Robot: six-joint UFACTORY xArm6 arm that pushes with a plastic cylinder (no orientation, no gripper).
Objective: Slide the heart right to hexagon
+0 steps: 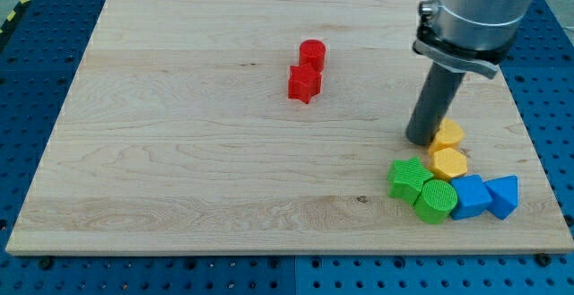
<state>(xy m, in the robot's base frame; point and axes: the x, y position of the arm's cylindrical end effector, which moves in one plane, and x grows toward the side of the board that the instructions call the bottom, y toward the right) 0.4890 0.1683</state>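
Item 1: pale wooden bench point(179, 169), set on blue perforated base point(27, 80).
Item 2: dark rod tool, my tip point(419, 140); no jaws, holds nothing; tip down on bench, touching or just beside upper yellow block's left.
Item 3: yellow heart-like block point(447, 134), directly above yellow hexagon block point(447, 162), the two touching.
Item 4: green blocks x2, one star-ish point(409, 177), one cylinder point(437, 200), left/below hexagon.
Item 5: blue blocks x2 point(469, 195), point(503, 195), view's right of green cyl.
Item 6: red cylinder point(312, 55) + red star block point(304, 83), touching, upper centre, well apart from tip.
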